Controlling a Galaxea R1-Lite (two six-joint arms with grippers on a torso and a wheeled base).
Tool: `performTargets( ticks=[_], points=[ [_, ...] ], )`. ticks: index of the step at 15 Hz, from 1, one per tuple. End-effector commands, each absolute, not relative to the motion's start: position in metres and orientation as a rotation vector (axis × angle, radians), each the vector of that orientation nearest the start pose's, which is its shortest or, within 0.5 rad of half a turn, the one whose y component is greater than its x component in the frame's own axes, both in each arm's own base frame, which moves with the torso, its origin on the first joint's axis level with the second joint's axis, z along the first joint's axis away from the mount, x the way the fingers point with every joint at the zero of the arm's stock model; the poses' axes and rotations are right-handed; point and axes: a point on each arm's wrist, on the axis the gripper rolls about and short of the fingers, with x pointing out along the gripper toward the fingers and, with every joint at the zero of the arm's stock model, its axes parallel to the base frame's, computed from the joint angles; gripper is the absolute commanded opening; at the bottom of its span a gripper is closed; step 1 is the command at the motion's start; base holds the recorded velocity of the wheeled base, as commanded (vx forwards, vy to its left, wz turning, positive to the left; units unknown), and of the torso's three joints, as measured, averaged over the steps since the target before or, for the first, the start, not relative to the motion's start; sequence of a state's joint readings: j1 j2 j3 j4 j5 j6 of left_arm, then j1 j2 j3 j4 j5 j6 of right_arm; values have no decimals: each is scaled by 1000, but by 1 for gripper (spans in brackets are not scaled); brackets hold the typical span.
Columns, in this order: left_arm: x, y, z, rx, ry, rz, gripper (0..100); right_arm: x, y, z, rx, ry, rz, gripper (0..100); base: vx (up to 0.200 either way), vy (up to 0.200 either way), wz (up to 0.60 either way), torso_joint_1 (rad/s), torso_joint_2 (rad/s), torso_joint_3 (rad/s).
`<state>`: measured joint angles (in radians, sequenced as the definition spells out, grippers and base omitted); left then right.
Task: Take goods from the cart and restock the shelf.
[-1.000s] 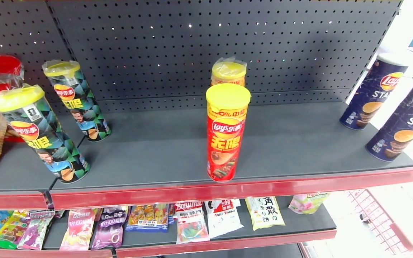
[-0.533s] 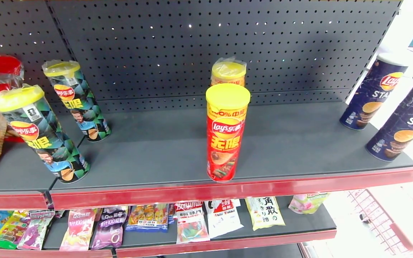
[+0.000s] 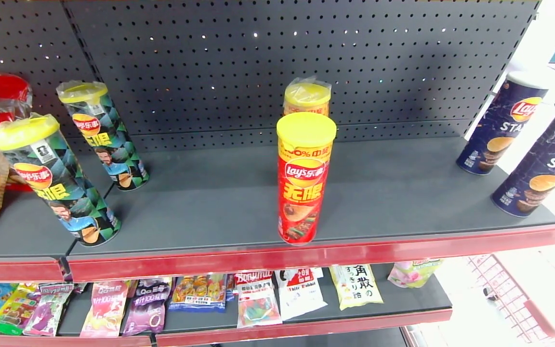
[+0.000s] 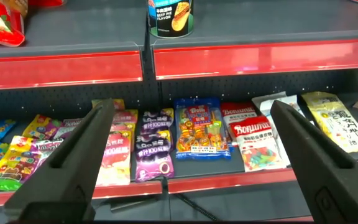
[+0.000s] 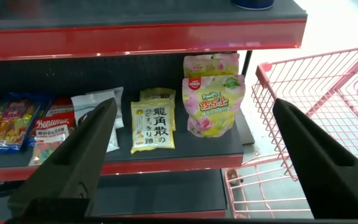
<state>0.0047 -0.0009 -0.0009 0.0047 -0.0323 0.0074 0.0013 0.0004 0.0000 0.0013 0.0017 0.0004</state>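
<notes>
Shelf [image 3: 210, 202] before you, red can [image 3: 303, 178] upright at its front edge.
Below that can, your left claw [image 4: 188, 165] and right claw [image 5: 194, 165] gape wide; the pink cart [image 5: 303, 60] stands lower right of it.

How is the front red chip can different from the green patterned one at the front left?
The red can has a red and yellow body; the green can has a green geometric pattern. The red can stands at the middle of the shelf; the green can at its left. Both are tall yellow-lidded tubes near the front edge.
</notes>
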Motion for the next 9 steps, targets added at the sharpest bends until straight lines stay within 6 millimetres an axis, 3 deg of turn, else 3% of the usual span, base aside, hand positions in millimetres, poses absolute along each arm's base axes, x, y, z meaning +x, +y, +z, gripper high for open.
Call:
performTargets(
  ticks=[1,9],
  points=[
    [-23,-1,75,8,3,-28,100,-23,0,75,3,3,2,100,0,0,0,0,0,0],
    [-23,-1,75,8,4,-28,100,-23,0,75,0,3,3,100,0,0,0,0,0,0]
  ],
)
